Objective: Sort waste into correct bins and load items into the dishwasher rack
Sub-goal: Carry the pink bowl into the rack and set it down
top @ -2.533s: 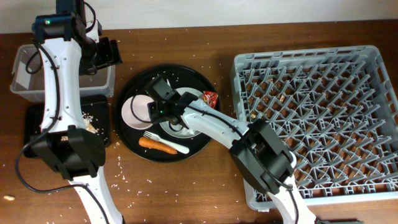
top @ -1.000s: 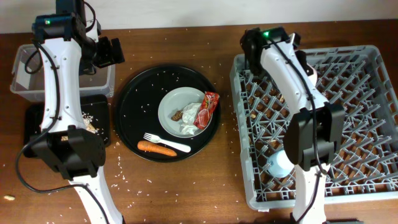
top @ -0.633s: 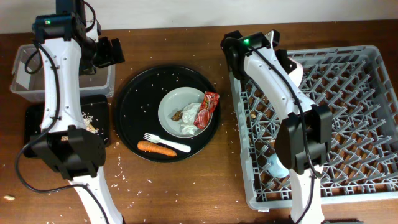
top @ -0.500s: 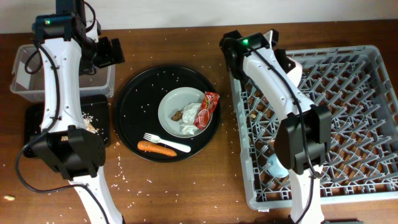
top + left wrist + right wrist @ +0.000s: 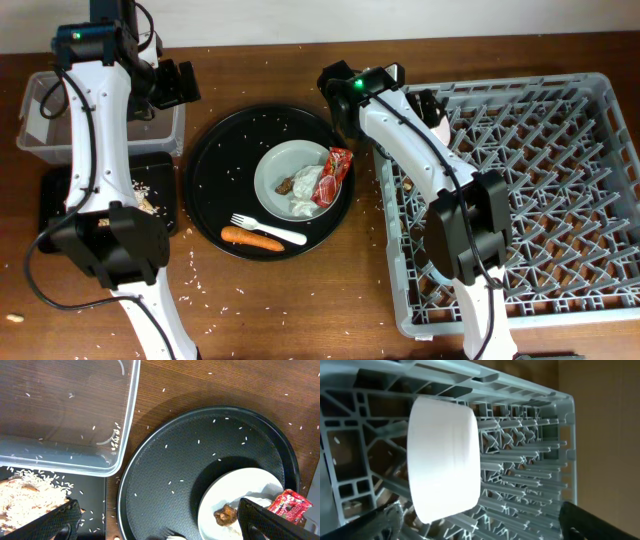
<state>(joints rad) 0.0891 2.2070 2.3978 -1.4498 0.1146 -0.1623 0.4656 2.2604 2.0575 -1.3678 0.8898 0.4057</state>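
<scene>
The white bowl [image 5: 445, 460] lies on its side in the far left corner of the grey dishwasher rack [image 5: 540, 180]. My right gripper [image 5: 485, 520] is open just short of it, and nothing is between its fingers. On the round black tray [image 5: 215, 170] is the pale plate [image 5: 285, 170], holding a brown food bit [image 5: 286, 186], a white tissue [image 5: 305, 195] and a red wrapper [image 5: 338, 165]. A carrot [image 5: 252, 237] and a white fork [image 5: 270, 230] lie beside the plate. My left gripper [image 5: 167, 520] hangs open above the tray's left part, by the clear tub [image 5: 40, 120].
A flat black tray [image 5: 55, 195] with a heap of rice lies in front of the clear tub. Loose grains are scattered over the round tray and the wooden table. The right arm [image 5: 400, 140] reaches across the rack's left edge.
The right gripper carried the bowl to the rack's far left corner, opened and let it go. It is still close to the bowl. The left arm has not moved.
</scene>
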